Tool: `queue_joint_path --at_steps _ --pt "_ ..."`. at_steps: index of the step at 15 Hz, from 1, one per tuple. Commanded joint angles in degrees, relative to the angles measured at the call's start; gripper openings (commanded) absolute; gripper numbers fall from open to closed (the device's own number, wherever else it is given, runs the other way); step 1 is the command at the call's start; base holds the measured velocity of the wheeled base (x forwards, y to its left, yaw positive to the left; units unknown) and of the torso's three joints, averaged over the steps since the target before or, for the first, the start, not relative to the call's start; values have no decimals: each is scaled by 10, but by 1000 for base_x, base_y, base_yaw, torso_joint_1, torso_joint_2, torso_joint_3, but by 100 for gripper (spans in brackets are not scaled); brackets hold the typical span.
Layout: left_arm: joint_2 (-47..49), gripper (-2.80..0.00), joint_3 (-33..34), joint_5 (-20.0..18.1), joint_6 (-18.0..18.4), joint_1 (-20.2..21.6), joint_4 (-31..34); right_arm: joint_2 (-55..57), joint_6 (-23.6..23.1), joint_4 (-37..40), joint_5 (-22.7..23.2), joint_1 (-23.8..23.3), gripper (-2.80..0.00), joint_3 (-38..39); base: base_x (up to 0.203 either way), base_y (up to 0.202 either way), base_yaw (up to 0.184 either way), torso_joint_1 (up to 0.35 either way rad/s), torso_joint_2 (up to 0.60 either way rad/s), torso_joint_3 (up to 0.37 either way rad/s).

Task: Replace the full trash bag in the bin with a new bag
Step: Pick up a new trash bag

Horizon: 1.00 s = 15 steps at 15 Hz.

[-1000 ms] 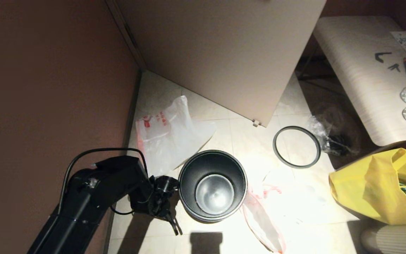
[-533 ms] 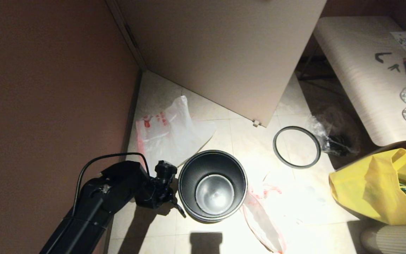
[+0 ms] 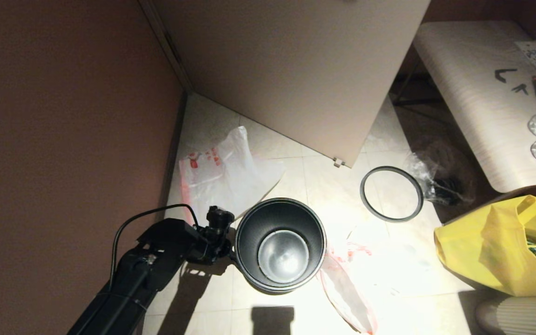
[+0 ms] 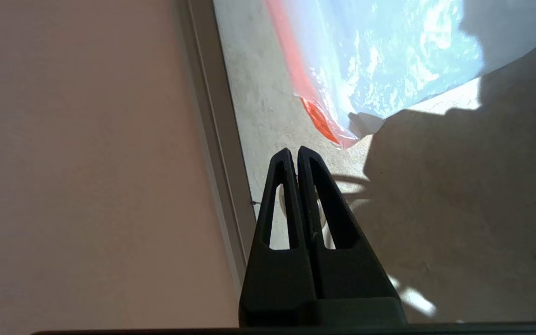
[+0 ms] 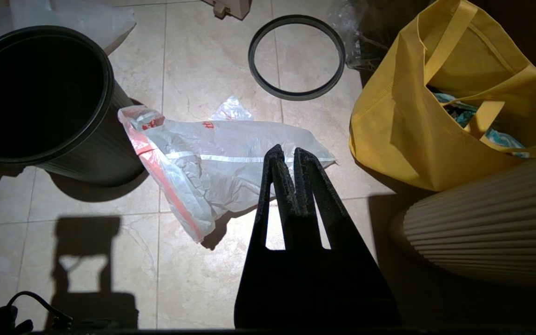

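The bin (image 3: 315, 229) stands upright on the tiled floor, black, with nothing in it and its steel bottom showing. The new bag (image 3: 231, 179), flat white film with red print, lies just behind and left of it. My left arm (image 3: 165, 244) reaches in beside the bin's left side. The left gripper (image 4: 293, 151) is shut on nothing, low over the floor by the wall, its tips just short of the bag's pink-red corner (image 4: 324, 123). The right gripper (image 5: 286, 151) is shut and hangs over a second flat white bag (image 5: 203, 163) right of the bin. The full trash bag is out of view.
The grey rim ring (image 3: 363, 200) lies on the floor right of the bin, with a clear film bag (image 3: 435, 186) beyond it. A yellow tote (image 3: 496, 246) stands at the right, a ribbed beige object (image 5: 482, 223) beside it. Brown wall (image 3: 63, 139) left, pale panel (image 3: 296, 70) behind.
My left arm has swung from the bin's near-left side back along the wall toward the flat bag. Its wrist has turned, so the fingers no longer point toward the near edge.
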Motion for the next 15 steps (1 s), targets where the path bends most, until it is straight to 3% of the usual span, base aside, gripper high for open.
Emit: queue_joint_path --at_steps 1,4,5,9,15 --pt "36 -280 -36 5 1 4 21 1 0 0 0 0 -280 0 0 0 0 0 0 0" --pt "42 -280 -28 -9 -1 2 64 1 0 0 0 0 -280 0 0 0 0 0 0 0" --pt "42 0 -28 -10 -3 2 70 1 0 0 0 0 -280 0 0 0 0 0 0 0" --pt "42 0 -36 -51 -2 -7 68 1 0 0 0 0 -280 0 0 0 0 0 0 0" --pt "31 0 -45 -64 2 -4 67 1 0 0 0 0 -280 0 0 0 0 0 0 0"
